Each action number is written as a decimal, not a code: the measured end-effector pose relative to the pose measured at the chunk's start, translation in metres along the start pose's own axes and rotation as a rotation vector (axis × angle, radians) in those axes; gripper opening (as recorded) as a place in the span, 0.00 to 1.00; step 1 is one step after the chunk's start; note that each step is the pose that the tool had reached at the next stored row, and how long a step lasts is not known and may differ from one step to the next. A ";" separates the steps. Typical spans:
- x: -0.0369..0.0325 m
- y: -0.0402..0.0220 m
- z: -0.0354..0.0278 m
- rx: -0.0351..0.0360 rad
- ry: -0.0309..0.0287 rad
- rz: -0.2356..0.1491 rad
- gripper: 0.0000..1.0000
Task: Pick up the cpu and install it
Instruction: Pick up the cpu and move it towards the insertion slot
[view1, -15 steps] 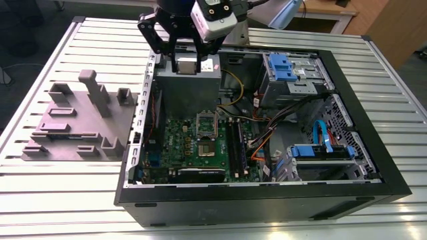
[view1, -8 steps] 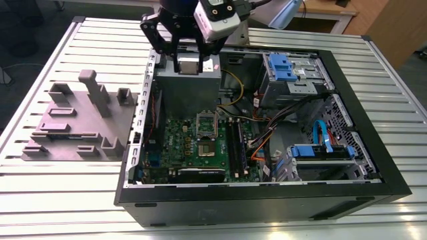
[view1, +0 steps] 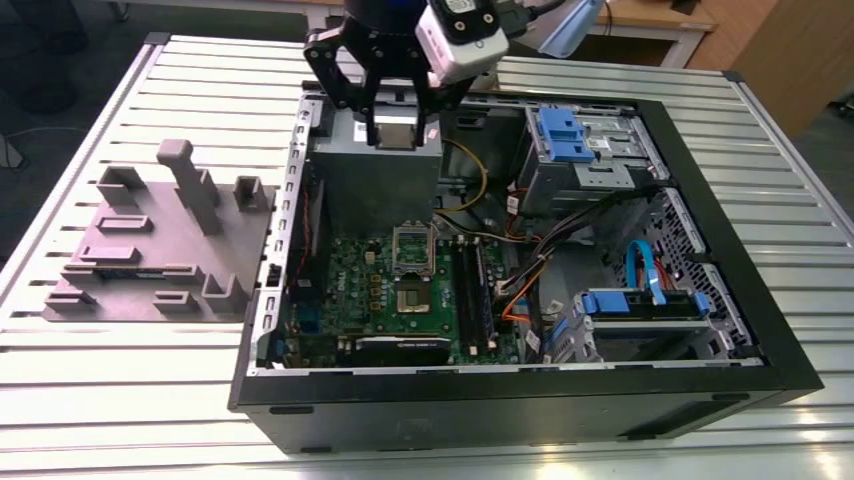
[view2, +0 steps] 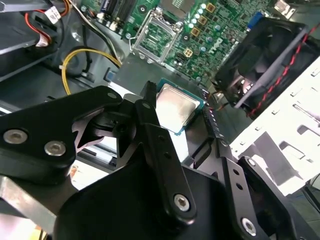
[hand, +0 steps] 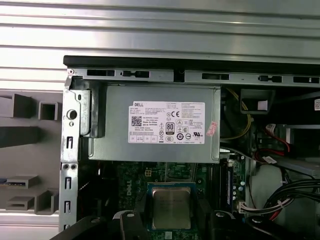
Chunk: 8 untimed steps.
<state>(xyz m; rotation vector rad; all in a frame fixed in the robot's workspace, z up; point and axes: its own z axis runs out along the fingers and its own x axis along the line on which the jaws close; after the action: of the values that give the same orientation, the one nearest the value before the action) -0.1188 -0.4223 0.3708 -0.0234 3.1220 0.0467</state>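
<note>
Small flat square cpu, shiny silver-grey metal top, thin darker rim (view2: 175, 107): held in air, jaws of black gripper (view1: 398, 124) clenched on two opposite edges. Cpu hangs above big grey power-supply box with white label (hand: 150, 125), inside open black computer case (view1: 534, 385). Rectangular silver socket frame on green motherboard (view1: 411, 248) lies lower, toward exterior view's foreground, well apart from cpu. Case sits on slatted metal tabletop (view1: 787, 180).

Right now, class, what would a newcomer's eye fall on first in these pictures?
The open computer case sits on a slatted metal table, green motherboard bared. Above its grey power supply, the black gripper clamps a shiny square cpu in its jaws. A grey fixture block lies to the exterior view's left of the case.
</note>
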 end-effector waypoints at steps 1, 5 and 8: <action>-0.0016 0.0000 0.0001 0.0000 -0.0001 0.000 0.47; -0.0029 -0.0001 0.0001 -0.0001 -0.0001 0.000 0.47; -0.0032 -0.0001 0.0001 -0.0001 -0.0001 0.000 0.47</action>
<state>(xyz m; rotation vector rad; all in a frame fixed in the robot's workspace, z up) -0.1156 -0.4223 0.3708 -0.0234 3.1219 0.0469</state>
